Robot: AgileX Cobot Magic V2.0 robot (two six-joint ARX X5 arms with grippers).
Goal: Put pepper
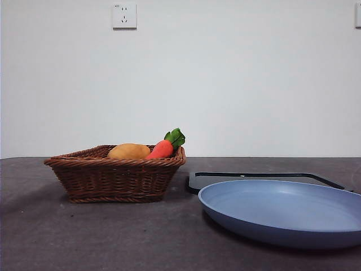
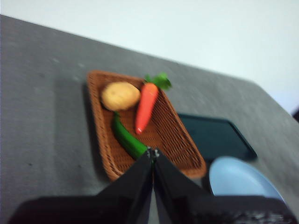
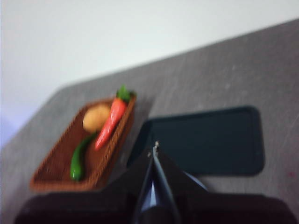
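The long dark-green pepper (image 2: pixel 127 138) lies in the brown wicker basket (image 2: pixel 180 140), beside an orange carrot (image 2: pixel 145 106) and a potato (image 2: pixel 120 95). It also shows in the right wrist view (image 3: pixel 80 157). In the front view the basket (image 1: pixel 115 176) hides the pepper; only the carrot (image 1: pixel 163 148) and potato (image 1: pixel 129 151) rise above its rim. My left gripper (image 2: pixel 152 151) is shut and empty, high up, short of the basket. My right gripper (image 3: pixel 154 148) is shut and empty, raised short of the plate and tray. The blue plate (image 1: pixel 282 212) sits at the front right.
A black flat tray (image 1: pixel 254 178) lies behind the blue plate, to the right of the basket. It shows in both wrist views (image 2: pixel 215 136) (image 3: pixel 205 140). A white wall with a socket (image 1: pixel 124 16) stands behind the table.
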